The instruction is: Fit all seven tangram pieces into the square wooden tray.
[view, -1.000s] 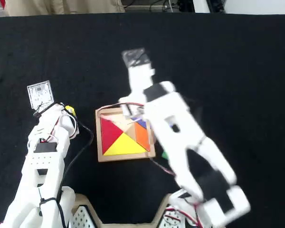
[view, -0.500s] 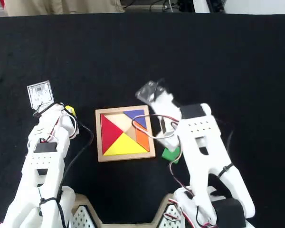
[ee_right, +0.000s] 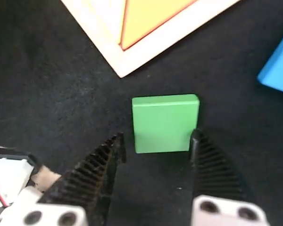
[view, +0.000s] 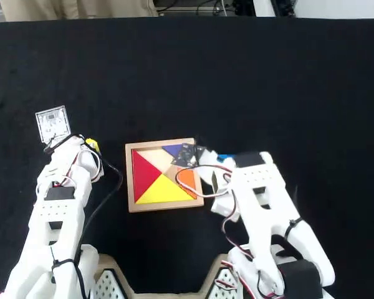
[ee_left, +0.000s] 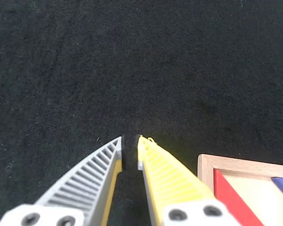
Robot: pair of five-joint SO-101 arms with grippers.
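Observation:
The square wooden tray (view: 129, 187) lies mid-table and holds red (view: 143, 171), yellow (view: 162, 190), orange (view: 187, 179) and purple (view: 173, 150) pieces. A green square (ee_right: 165, 123) lies on the black cloth just off the tray's corner (ee_right: 125, 66). My right gripper (ee_right: 155, 141) is open, its fingertips either side of the square's near edge. A blue piece (ee_right: 279, 66) (view: 224, 158) lies to one side of it. My right arm (view: 255, 187) covers the green square in the high view. My left gripper (ee_left: 131, 139) (view: 93, 145) is shut and empty, left of the tray (ee_left: 208, 165).
A small white square tag (view: 53, 123) is mounted on the end of my left arm (view: 59, 199). Black cloth stretches open behind the tray and to the far right. The arms' bases (view: 174, 286) stand at the table's near edge.
My right arm swung back from over the tray and came down at the tray's right side, over the green square. The left arm stayed still.

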